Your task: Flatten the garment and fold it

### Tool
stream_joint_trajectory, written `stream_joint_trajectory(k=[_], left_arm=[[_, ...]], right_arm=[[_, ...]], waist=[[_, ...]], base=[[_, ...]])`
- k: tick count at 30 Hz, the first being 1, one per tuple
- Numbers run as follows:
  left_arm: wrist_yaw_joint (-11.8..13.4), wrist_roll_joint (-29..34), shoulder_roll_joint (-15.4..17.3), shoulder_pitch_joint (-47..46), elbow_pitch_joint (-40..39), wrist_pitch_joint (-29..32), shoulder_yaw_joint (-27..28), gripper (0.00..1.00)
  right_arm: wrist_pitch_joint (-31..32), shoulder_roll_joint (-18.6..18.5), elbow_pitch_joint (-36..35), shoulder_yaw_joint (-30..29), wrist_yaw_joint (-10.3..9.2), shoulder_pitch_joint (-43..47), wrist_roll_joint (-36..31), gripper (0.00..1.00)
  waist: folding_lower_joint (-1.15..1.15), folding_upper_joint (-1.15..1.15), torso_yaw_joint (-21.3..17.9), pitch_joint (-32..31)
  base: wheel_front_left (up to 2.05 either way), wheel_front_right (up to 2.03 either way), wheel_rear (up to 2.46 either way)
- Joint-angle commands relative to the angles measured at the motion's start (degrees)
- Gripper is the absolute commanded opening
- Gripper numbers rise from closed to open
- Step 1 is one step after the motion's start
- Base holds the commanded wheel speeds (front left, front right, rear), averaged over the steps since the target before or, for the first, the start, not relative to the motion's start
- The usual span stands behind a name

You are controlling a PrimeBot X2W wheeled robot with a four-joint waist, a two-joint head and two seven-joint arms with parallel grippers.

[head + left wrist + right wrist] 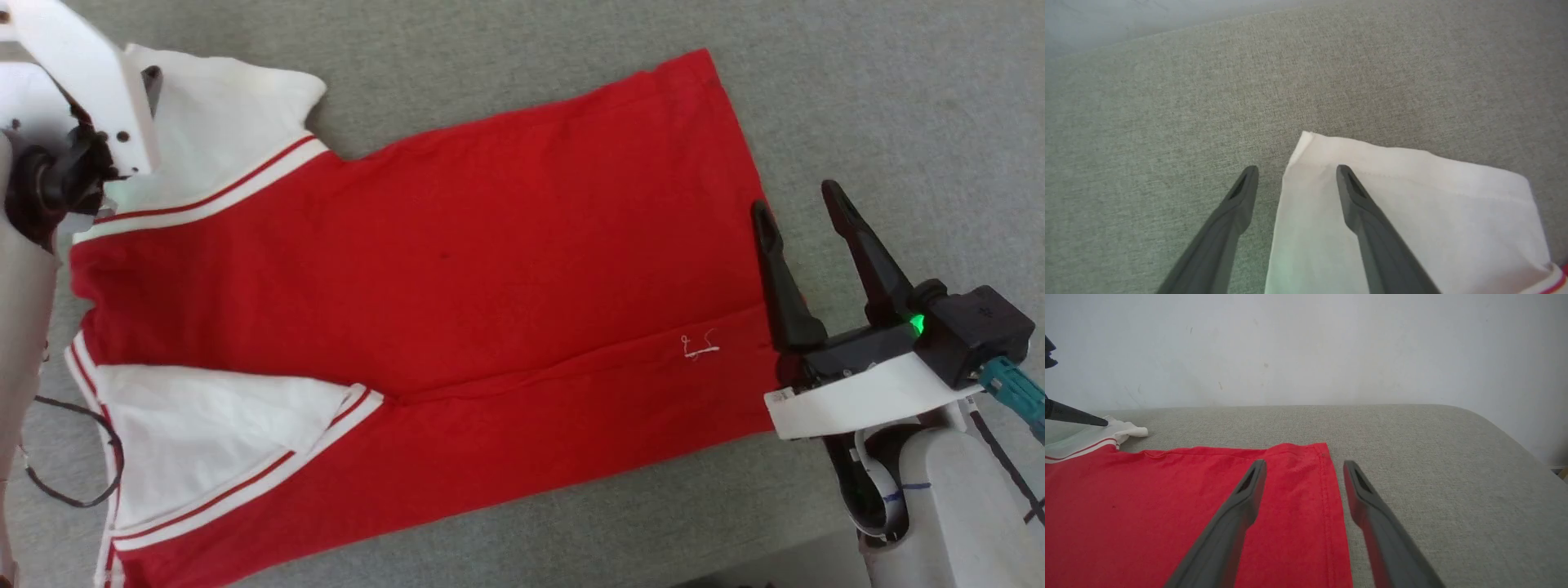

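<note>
- Looking down from the head view, we see the garment (457,269) lying across the grey cloth-covered counter (857,82). Its red body is spread mostly flat from the left edge of the frame to right of centre.
- Its hem (739,163) faces the right of the frame. The upper white sleeve sticks out and the lower white sleeve is folded over the body at the left, so we judge the folding begun.
- A long crease (571,367) crosses the lower half, with a loose thread (700,347) just below it.
- Our right hand (798,204) is open and empty at the right of the frame. It straddles the hem, one finger over red cloth and the other over bare counter. Neither finger touches.
- Our left hand (1295,173) is also spread wide and holds nothing. In its wrist view it straddles the edge of the upper white sleeve.
- We expect the cloth to be light, thin and limp. It should sag from any pinch and drag a little on the cloth cover rather than glide. It should not be fragile, though the thread could snag.
- We would take it by pinching edges, at the hem corners on the right and the sleeve tips on the left. We would catch both layers so they travel together.
</note>
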Motion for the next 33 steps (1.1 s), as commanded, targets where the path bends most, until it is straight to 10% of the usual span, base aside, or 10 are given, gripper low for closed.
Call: stream_joint_trajectory(k=[1,5,6,7,15,33], left_arm=[[0.77,-0.61,0.66,-0.54,0.02,1.04,0.1,1.0],[1.4,-0.16,1.62,0.07,-0.59,2.3,-0.45,1.0],[1.41,-0.16,1.76,0.24,-0.81,2.5,-0.55,0.25],[1.42,-0.27,1.85,0.38,-1.0,2.65,-0.57,0.0],[0.76,-0.41,2.35,0.98,-2.93,1.51,-0.81,0.0],[-3.39,0.23,-1.56,-2.25,-3.73,-4.37,-3.36,0.0]], right_arm=[[-0.6,0.3,0.35,0.37,-0.11,-1.15,0.36,1.0],[-0.63,0.47,0.88,0.91,-0.11,-1.55,0.38,1.0],[-0.53,0.49,1.01,1.04,-0.11,-1.68,0.35,1.0],[-0.31,0.46,1.17,1.22,-0.11,-1.9,0.31,1.0],[5.92,-0.63,2.73,0.52,-0.11,-11.48,-1.24,1.0],[47.58,1.12,32.61,-7.13,-0.11,-40.49,-3.62,1.0]], waist=[[-0.01,0.0,-1.39,1.27],[-0.01,0.0,-1.72,1.52],[-0.01,0.0,-1.74,1.55],[-0.01,0.0,-1.75,1.58],[-0.01,0.0,-1.33,1.74],[-0.01,0.0,4.96,3.27]], base=[[0.0,0.0,0.0],[0.0,0.0,0.0],[0.0,0.0,0.0],[0.0,0.0,0.0],[0.0,0.0,0.0],[0.0,0.0,0.0]])
